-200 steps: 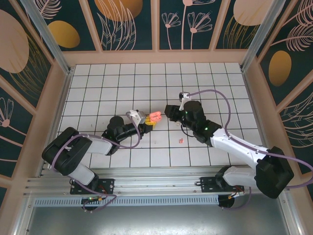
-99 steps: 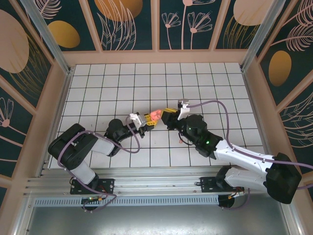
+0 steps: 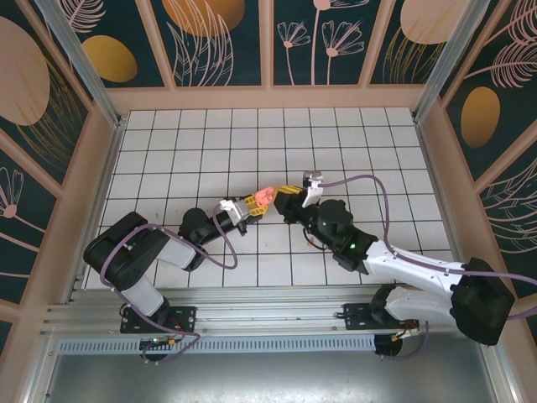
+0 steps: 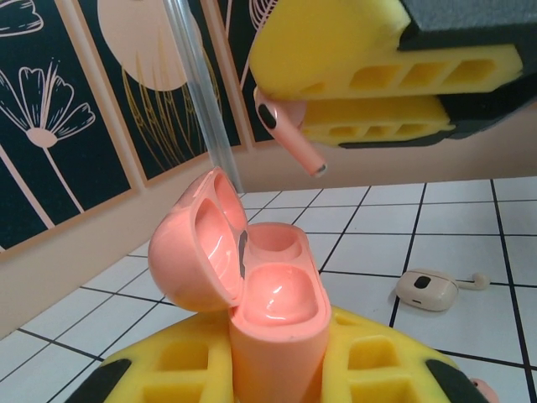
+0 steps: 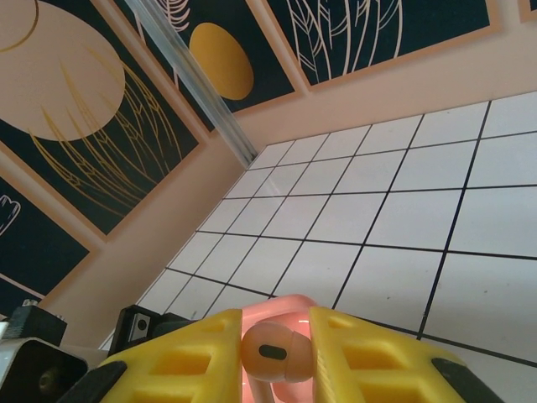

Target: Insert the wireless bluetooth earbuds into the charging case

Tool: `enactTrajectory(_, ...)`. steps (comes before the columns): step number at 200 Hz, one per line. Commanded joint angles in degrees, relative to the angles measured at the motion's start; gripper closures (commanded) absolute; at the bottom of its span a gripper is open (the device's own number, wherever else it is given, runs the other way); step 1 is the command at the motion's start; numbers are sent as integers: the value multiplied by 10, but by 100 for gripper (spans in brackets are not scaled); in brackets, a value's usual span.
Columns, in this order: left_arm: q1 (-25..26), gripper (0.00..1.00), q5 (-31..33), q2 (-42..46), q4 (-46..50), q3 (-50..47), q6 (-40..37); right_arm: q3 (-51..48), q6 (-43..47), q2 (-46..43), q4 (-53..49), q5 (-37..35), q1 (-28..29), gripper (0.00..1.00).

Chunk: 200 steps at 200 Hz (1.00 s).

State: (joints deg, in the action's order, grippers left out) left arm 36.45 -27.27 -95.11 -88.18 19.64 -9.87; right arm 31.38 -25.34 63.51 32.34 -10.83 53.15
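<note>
White tiled floor, dark grid lines. Pink-framed walls with dark floral panels. Metal corner posts. Aluminium rail along bottom of frame.

I've open tiled floor across the upper half of the top view. Mid-frame, the right gripper and its earbud are beside the mouth of the charging case.

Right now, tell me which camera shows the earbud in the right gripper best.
Left wrist: the earbud, stem in full, hangs pinched in the right gripper above the open charging case. Right wrist shows its head end-on between the fingers. In top external it is too small to tell from the case.
</note>
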Motion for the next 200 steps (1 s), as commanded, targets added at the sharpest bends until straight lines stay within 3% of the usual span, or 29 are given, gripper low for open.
enactTrajectory(1,5,92,10,2,-34,-1,2,4,13,11,55,-10,11,75)
enactTrajectory(200,5,94,21,-1,-42,29,70,32,15,84,102,20,29,75)
